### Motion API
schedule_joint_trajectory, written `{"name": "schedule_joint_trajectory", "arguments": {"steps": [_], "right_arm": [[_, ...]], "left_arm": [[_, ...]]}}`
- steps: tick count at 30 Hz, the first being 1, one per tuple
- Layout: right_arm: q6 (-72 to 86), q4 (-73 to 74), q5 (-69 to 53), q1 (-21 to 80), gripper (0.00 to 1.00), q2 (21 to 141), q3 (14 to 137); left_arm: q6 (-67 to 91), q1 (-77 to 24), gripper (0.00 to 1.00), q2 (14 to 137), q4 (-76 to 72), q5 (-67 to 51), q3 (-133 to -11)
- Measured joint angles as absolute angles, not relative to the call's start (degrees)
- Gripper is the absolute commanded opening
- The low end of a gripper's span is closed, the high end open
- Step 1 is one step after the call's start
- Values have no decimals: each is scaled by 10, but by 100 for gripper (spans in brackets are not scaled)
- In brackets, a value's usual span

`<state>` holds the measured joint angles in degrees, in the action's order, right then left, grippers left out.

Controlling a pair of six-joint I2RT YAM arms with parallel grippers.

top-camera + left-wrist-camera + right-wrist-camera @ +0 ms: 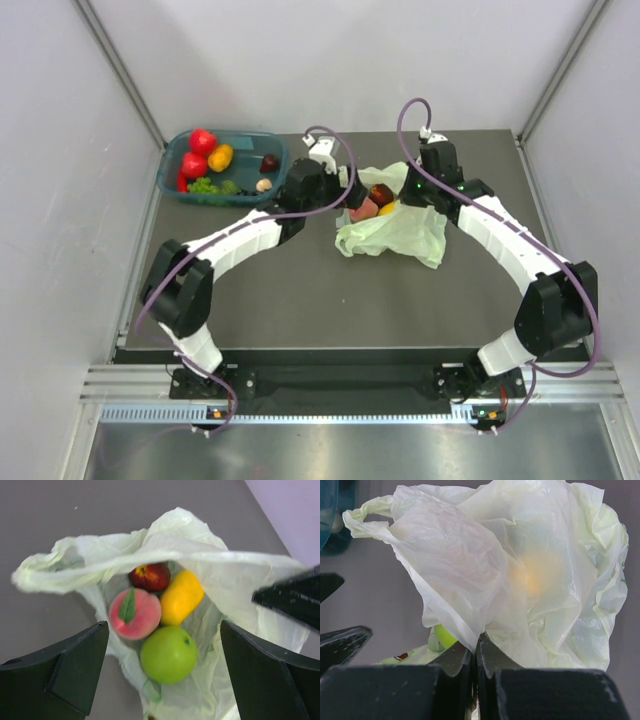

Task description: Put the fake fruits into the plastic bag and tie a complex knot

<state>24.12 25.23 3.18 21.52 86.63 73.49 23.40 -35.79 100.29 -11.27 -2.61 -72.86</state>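
Well to the left of the plastic bag sits a teal basket. It holds loose fruits: two red ones, an orange-yellow one, a green bunch, a dark purple one and a small beige one.

The left gripper hangs over the bag's left side. Its jaws are spread wide on either side of the bag's mouth, with nothing between them.

The bag lies on the dark table, to the right of the basket and between the two grippers. It is thin, crinkled, pale green and see-through. Its mouth gapes toward the left gripper, and one loop handle trails out on the bag's left. Four fruits lie packed together inside:
- a dark red one with a yellow patch, deepest in the bag
- a pink peach with a green leaf on it
- a long yellow-orange one, touching the peach
- a glossy green apple, nearest the mouth

Seen from the right wrist, the film bunches up in soft folds and a yellow glow shows through it.

The right gripper is at the bag's right edge. Its jaws are pressed together with a fold of the bag pinched between them.
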Motion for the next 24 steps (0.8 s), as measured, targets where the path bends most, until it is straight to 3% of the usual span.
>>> {"name": "schedule_joint_trajectory", "arguments": {"steps": [6, 12, 24], "right_arm": [[240, 253, 27, 215, 0, 866, 735], [240, 253, 23, 215, 0, 866, 735], [240, 252, 12, 215, 0, 866, 735]], "left_arm": [[225, -316, 97, 906, -5, -8, -688], [223, -187, 95, 844, 81, 21, -690], [192, -32, 87, 1005, 222, 57, -833]]}}
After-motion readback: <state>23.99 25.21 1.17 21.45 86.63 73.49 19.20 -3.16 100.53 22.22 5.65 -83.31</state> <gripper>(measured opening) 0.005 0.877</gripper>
